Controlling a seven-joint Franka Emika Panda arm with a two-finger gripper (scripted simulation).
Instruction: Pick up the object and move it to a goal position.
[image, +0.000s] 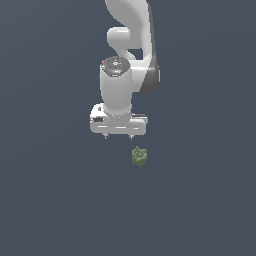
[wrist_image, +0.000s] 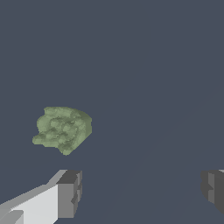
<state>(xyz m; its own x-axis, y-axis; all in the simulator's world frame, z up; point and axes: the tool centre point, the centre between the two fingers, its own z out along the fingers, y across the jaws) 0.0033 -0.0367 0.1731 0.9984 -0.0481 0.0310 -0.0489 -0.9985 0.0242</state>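
Note:
The object (image: 139, 156) is a small olive-green lumpy chunk lying on the dark grey floor, below and slightly toward the exterior view's right of my gripper (image: 118, 136). In the wrist view the object (wrist_image: 63, 129) lies apart from the fingers, beyond one fingertip (wrist_image: 70, 192) and off the gap between them. My gripper (wrist_image: 140, 190) is open and empty, with its two fingers spread wide. It hovers above the floor and touches nothing.
The white arm (image: 130, 45) rises behind the gripper toward the top of the exterior view. The floor (image: 55, 200) is a plain dark grey-blue surface with no other objects or goal marker in view.

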